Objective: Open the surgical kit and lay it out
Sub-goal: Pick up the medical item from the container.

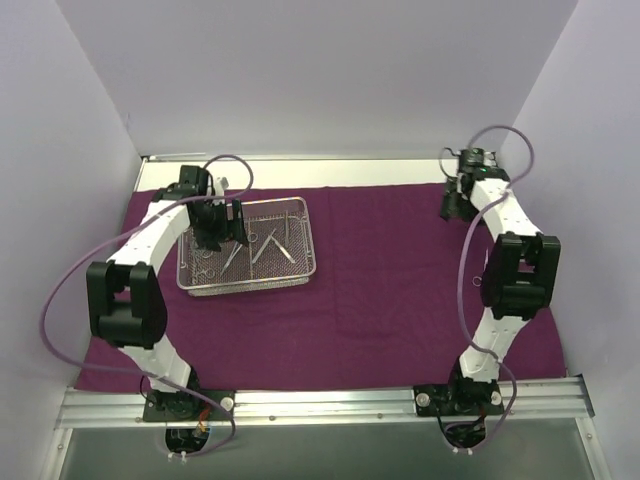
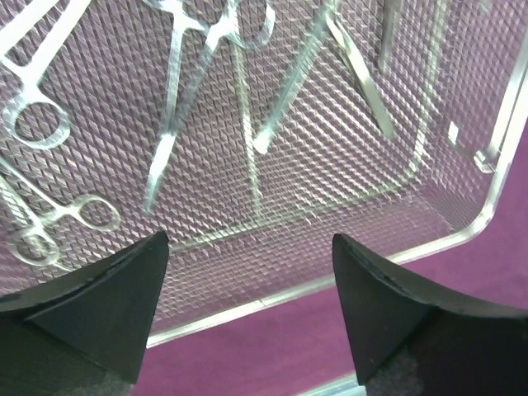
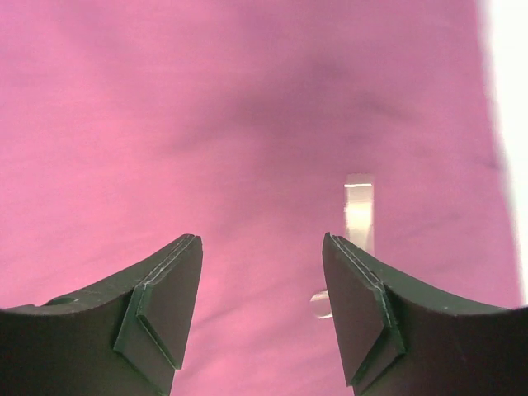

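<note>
Covering the surface (image 1: 330, 172) between pale lilac walls (image 1: 320, 70), the purple cloth wrap (image 1: 400, 290) lay flat, bearing the mesh tray (image 1: 250, 287) of forceps (image 2: 175, 87) at far left under the wide-spread left fingers (image 2: 99, 305), the right fingers (image 3: 165, 305) equally wide over its far right.

This is a lab test booth: plain pale walls (image 1: 300, 70) box in the desk (image 1: 350, 172) on three sides. The left arm (image 1: 150, 240) and right arm (image 1: 505, 250) are bolted to an aluminium rail (image 1: 320, 404) at its near edge.
</note>
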`<state>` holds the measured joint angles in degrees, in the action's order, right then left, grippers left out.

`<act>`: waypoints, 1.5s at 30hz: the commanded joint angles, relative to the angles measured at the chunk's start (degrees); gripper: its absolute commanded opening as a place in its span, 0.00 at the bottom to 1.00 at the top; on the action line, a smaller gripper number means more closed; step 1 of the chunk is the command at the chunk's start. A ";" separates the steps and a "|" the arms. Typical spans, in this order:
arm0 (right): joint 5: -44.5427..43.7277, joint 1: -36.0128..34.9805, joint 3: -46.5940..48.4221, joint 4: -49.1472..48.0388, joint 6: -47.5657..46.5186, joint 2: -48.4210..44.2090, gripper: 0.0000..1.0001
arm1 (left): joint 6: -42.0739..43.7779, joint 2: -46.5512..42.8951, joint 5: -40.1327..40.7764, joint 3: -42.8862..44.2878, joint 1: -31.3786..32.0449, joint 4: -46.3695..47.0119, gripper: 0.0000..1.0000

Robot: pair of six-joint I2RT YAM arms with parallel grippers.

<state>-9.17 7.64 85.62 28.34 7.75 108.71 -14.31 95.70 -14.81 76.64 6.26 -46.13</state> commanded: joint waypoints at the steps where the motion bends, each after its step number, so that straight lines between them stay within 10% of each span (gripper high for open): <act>1: 3.27 -9.46 4.02 5.67 7.98 -4.56 0.61 | 3.49 4.38 5.74 6.49 -0.28 -2.21 0.87; 13: 20.58 -22.23 -1.58 -1.26 9.65 -13.77 0.62 | 8.41 23.01 19.37 26.70 -0.55 -7.21 0.69; 19: 21.92 -22.23 -3.63 -2.85 7.99 -16.15 0.62 | 18.43 30.85 19.56 35.93 -0.81 -7.39 0.86; 34: 23.76 -22.32 -3.36 -2.23 8.33 -16.68 0.62 | 18.35 39.65 20.67 37.98 0.15 -9.16 0.81; 45: 22.00 -22.23 -2.92 -2.67 9.39 -18.78 0.63 | 10.35 43.08 21.23 37.44 0.77 -15.39 0.36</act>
<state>13.74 -14.39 82.08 26.30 16.40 93.95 -2.33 135.02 4.97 115.85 7.55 -57.56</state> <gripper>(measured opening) 0.622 0.386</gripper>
